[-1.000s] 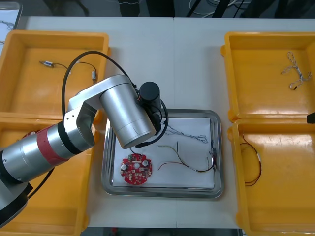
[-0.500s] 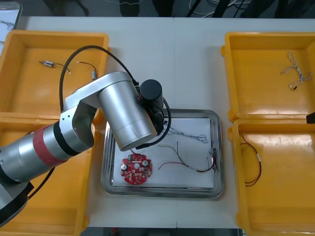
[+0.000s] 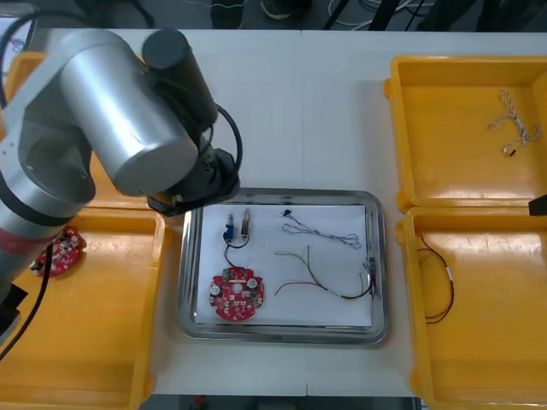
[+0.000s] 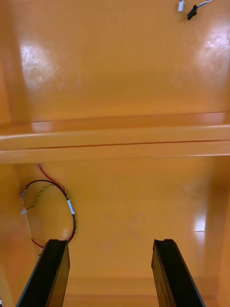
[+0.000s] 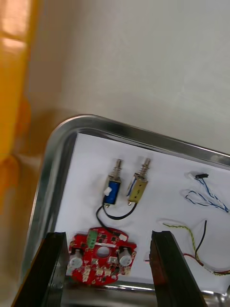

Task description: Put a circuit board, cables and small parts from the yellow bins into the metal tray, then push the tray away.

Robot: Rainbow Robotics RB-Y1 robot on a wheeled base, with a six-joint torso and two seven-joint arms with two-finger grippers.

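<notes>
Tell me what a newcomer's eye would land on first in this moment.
The big silver left arm looms at the front view's left, its open left hand above the far left corner of the metal tray. That tray, in the middle, holds a red circuit board, two small metal parts and cables on its white inside. The right hand hangs open over the near right yellow bin.

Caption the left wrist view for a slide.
Open left pincer above a white-lined metal tray holding a round red circuit board, two small metal parts and cables.
</notes>
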